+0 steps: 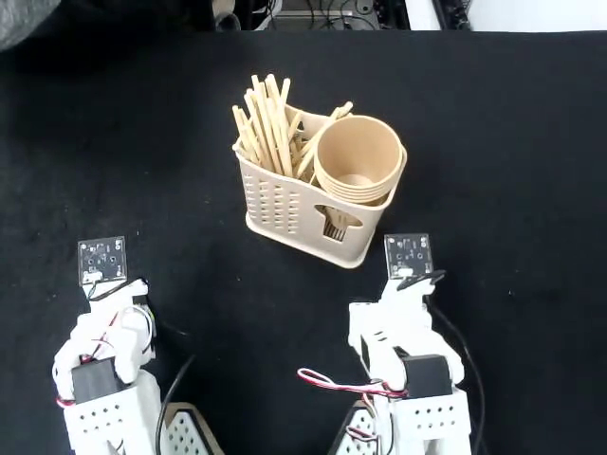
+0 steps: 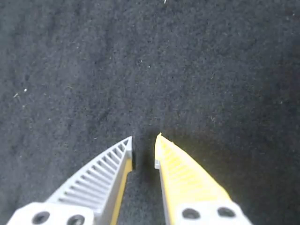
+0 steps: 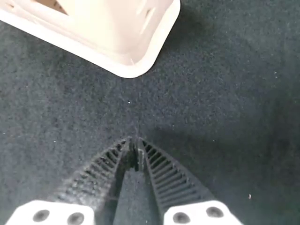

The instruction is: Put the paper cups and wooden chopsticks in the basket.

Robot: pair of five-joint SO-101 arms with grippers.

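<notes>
Blk cloth tabletop (image 1: pixel 512 142), cables (image 1: pixel 332 13) at far edge

Right gripper (image 3: pixel 136 152) has its two dark ribbed fingers pinched together, tips touching, just above the black fuzzy bench (image 3: pixel 225 93). Out past the tips sits a rounded bottom corner of the cream plastic basket (image 3: pixel 117 42), resting flat on the bench, with a strip of bare black cloth between them.

Soft, even light falls on the matte black table (image 1: pixel 512 142), leaving the pale basket (image 1: pixel 285 204) and paper cups (image 1: pixel 358 156) bright against it, with only faint shadow at the basket's foot and a darker patch beneath the tips of the left gripper (image 2: pixel 144 138).
</notes>
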